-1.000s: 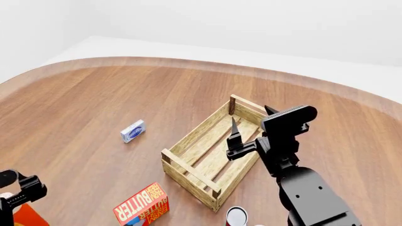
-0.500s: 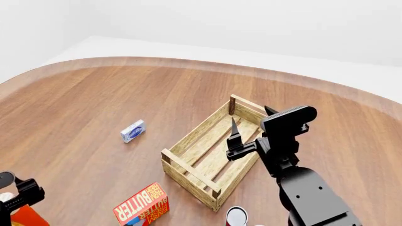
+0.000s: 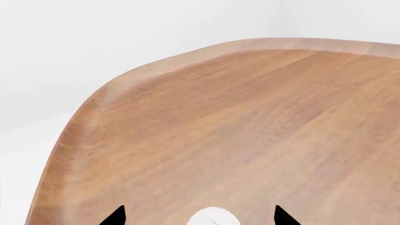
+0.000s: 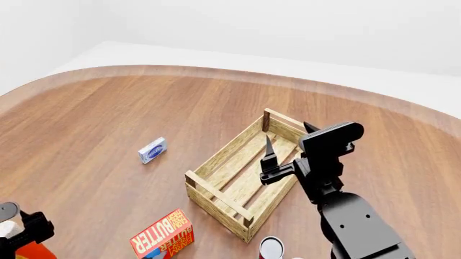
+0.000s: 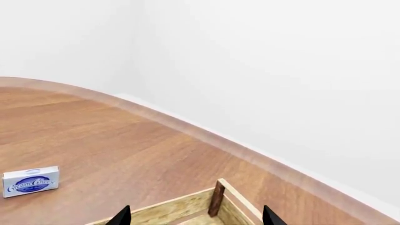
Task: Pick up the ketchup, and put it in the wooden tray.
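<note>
The ketchup (image 4: 34,252) shows as an orange-red body at the bottom left corner of the head view, mostly cut off by the frame edge. My left gripper (image 4: 16,233) hangs right over it. In the left wrist view the bottle's white cap (image 3: 214,217) lies between the two fingertips of the left gripper (image 3: 198,218), which is open and not touching it. The wooden tray (image 4: 229,152) sits at the table's middle. My right gripper (image 4: 288,137) hovers open above its far end, empty; the right wrist view shows the right gripper (image 5: 196,218) over the tray wall (image 5: 175,208).
A red-orange butter box (image 4: 162,235) lies left of the tray's near corner, with a small can (image 4: 271,249) right of that corner. A blue-and-white cream cheese box (image 4: 152,150) lies on the table left of the tray, the same box (image 5: 30,181) showing in the right wrist view. The table's curved edge (image 4: 216,70) runs behind.
My left gripper has sunk lower toward the bottom left corner of the head view, closer onto the ketchup. The right arm and tray have not moved.
</note>
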Motion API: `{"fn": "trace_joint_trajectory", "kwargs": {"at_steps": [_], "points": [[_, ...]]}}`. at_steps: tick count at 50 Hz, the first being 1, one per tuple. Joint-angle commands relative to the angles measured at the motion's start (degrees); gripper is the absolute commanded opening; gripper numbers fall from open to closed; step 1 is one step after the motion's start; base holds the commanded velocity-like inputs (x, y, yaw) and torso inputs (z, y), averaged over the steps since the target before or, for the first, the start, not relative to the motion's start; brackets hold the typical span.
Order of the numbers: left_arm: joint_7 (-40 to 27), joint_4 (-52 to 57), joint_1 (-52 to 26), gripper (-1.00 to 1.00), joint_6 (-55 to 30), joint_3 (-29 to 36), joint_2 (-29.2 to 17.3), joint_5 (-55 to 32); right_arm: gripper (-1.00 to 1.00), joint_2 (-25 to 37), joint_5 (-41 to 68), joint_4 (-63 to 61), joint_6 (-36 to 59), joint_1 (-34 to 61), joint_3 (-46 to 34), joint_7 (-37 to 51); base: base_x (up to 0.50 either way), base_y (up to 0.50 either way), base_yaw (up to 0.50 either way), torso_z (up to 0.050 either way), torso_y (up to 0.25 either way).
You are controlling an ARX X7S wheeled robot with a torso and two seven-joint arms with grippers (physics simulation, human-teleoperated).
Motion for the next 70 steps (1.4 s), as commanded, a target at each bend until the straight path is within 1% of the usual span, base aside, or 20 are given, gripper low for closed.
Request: {"fn": "trace_joint_trajectory", "kwargs": {"at_steps": [1, 19, 42, 50, 66, 67, 70], "points": [[0.0, -0.9, 0.0, 1.00, -0.4, -0.1, 0.2, -0.4, 1.00, 0.1, 0.2, 0.0, -0.1, 0.0, -0.1, 0.1, 0.00, 0.00, 0.00, 0.000, 0.000], [0.0, -2.5, -0.1, 1.00, 0.2, 0.0, 0.4, -0.3, 1.00, 0.0, 0.3, 0.9, -0.5, 0.4, -0.6, 0.3, 0.00, 0.00, 0.00, 0.000, 0.000], [1.3, -10.2, -3.2, 1.00, 1.5, 2.0, 1.3, 0.2, 1.00, 0.4, 0.5, 1.1, -0.5, 0.4, -0.7, 0.7, 0.00, 0.00, 0.00, 0.000, 0.000], [1.5, -13.7, -6.0, 1.00, 2.6, 3.5, 1.7, 1.2, 1.00, 0.6, 0.6, 1.2, -0.5, 0.3, -0.7, 0.8, 0.00, 0.00, 0.00, 0.000, 0.000], [1.7, -27.5, -16.9, 1.00, 8.2, 6.0, 2.1, 4.2, 1.00, 0.4, 0.6, 2.9, -1.1, 0.9, -0.9, 1.0, 0.00, 0.00, 0.00, 0.000, 0.000], [1.7, -28.6, -17.5, -1.00, 8.8, 6.1, 2.1, 4.4, 1.00, 0.4, 0.6, 2.9, -1.2, 0.9, -0.9, 1.0, 0.00, 0.00, 0.00, 0.000, 0.000], [1.8, -31.2, -18.6, -1.00, 11.1, 6.3, 2.3, 5.1, 1.00, 0.4, 0.6, 3.2, -1.4, 0.7, -0.8, 1.1, 0.00, 0.00, 0.00, 0.000, 0.000]]}}
